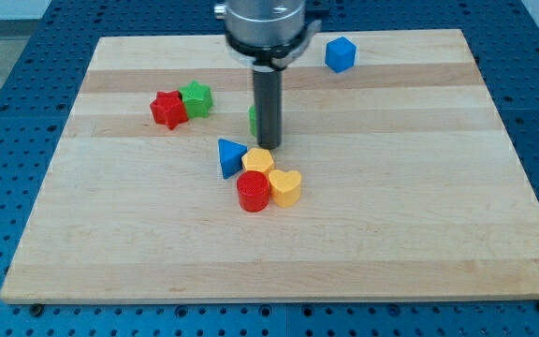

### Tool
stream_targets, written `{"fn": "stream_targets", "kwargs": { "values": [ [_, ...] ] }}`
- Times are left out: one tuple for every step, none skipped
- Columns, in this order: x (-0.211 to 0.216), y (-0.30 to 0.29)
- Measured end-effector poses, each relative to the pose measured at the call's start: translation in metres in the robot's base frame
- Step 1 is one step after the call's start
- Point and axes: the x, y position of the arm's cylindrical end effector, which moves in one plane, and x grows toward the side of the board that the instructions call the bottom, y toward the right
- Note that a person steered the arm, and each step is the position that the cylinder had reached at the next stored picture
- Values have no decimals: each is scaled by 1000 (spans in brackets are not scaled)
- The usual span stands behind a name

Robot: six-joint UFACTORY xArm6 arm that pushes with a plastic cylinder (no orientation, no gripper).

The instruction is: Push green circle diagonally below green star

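The green star (196, 97) lies at the board's upper left, touching a red star (167, 109) on its left. The green circle (253, 119) is mostly hidden behind my rod; only a green sliver shows at the rod's left edge. My tip (269, 146) rests on the board just to the right of and in front of the green circle, and to the right of and below the green star.
A blue triangle (230, 156), a yellow hexagon (258, 161), a red cylinder (253, 192) and a yellow heart (285, 187) cluster just below the tip. A blue cube (341, 54) sits near the top edge. The wooden board (438, 187) lies on a blue pegboard.
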Motion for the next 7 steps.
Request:
{"fn": "stream_targets", "kwargs": {
  "values": [
    [-16, 24],
    [-34, 40],
    [-36, 12],
    [-30, -28],
    [-30, -46],
    [-30, -50],
    [-5, -64]
  ]
}}
